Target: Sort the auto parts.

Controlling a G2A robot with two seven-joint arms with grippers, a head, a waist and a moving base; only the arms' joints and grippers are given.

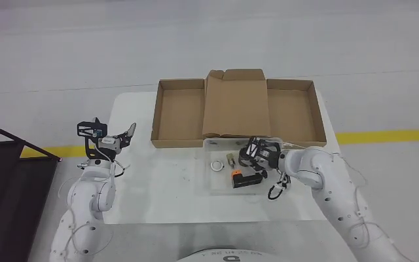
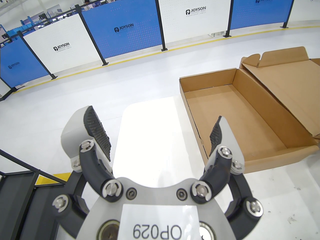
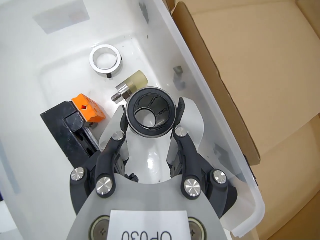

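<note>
We saw our right gripper [image 3: 152, 112] clamped on the black bearing [image 3: 168, 106] inside the clear bin [image 3: 190, 81], left gripper [image 2: 156, 122] spread wide over the table [image 2: 150, 158], near the cardboard box [image 2: 250, 126].

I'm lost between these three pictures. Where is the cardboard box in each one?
Top view: box along the table's far side, behind the bin.
Left wrist view: box on the table beyond the open left gripper.
Right wrist view: box beside the bin, where the right gripper holds a ring.
Shared landmark: the box's near wall.
</note>
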